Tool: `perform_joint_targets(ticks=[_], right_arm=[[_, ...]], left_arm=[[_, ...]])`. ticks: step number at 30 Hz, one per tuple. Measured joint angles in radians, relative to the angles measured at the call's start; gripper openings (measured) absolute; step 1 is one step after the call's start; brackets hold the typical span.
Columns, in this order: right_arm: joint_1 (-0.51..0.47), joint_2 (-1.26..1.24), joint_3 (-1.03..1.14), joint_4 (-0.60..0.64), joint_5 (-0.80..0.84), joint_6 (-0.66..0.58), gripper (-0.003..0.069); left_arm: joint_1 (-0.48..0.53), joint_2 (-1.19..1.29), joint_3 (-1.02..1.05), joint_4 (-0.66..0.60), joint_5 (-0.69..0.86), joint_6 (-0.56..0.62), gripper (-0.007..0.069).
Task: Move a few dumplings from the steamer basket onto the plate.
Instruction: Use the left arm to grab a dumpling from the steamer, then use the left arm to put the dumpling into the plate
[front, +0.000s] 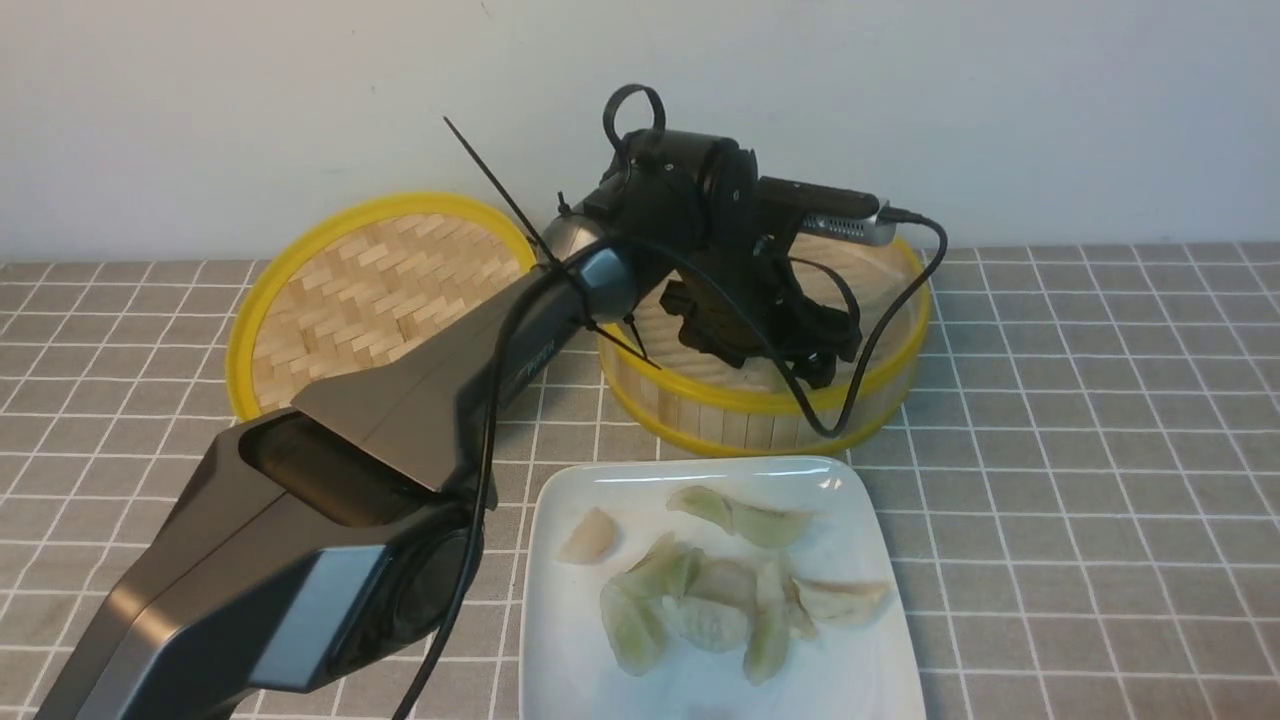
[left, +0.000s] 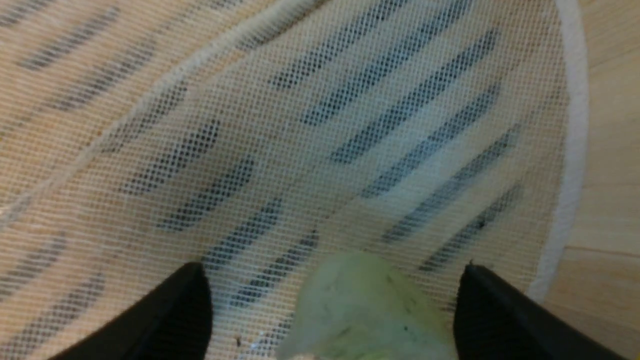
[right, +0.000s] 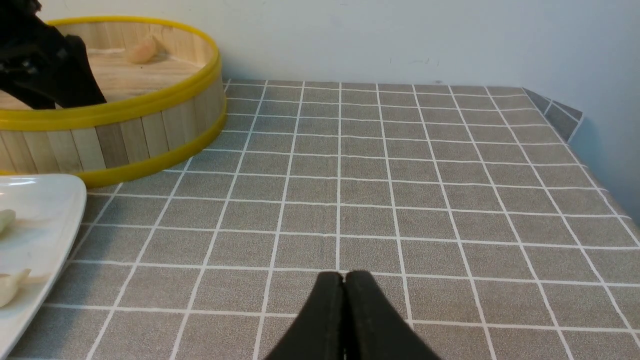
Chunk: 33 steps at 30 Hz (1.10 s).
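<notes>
Nearest my wrist camera, the left gripper's fingers (left: 167, 312) were spread wide, a green dumpling (left: 367, 310) lying between them on the steamer basket's liner (left: 300, 135), its long axis seeming to me to run across the gap.

Small pale lettering on the dark grey, metallic-sheened left robot arm (front: 400, 420), along its slender forearm section; too small to be read.

Wrist view close above basket (left: 607, 200)
</notes>
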Motion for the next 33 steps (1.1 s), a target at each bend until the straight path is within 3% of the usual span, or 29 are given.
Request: perform_joint_targets(ticks=[1,2,3,5,8,14,21,28,33], right_arm=[[0.000,0.000,0.000,0.000,0.000,0.000,-0.0014],[0.000,0.000,0.000,0.000,0.000,0.000,-0.0014],[0.000,0.000,0.000,0.000,0.000,0.000,-0.0014],[0.000,0.000,0.000,0.000,0.000,0.000,-0.0014],[0.000,0.000,0.000,0.000,0.000,0.000,-0.0014],[0.000,0.000,0.000,0.000,0.000,0.000,-0.0014],[0.000,0.000,0.000,0.000,-0.001,0.000,-0.0014],[0.000,0.000,0.000,0.000,-0.001,0.000,-0.0014],[0.000,0.000,0.000,0.005,-0.001,0.000,-0.0014]], left_arm=[[0.000,0.000,0.000,0.000,0.000,0.000,0.0568],[0.000,0.001,-0.001,0.003,0.000,0.000,0.0497],[0.000,0.001,-0.001,0.004,0.001,0.000,0.0486],[0.000,0.003,-0.010,0.004,0.015,0.002,0.0347],[0.000,0.004,-0.056,0.004,0.045,0.005,0.0286],[0.000,0.012,-0.257,0.005,0.177,0.010,0.0286],[0.001,-0.020,-0.405,-0.019,0.198,0.009,0.0286],[-0.004,-0.156,-0.318,-0.188,0.204,0.012,0.0286],[-0.027,-0.306,-0.061,-0.160,0.199,0.037,0.0286]])
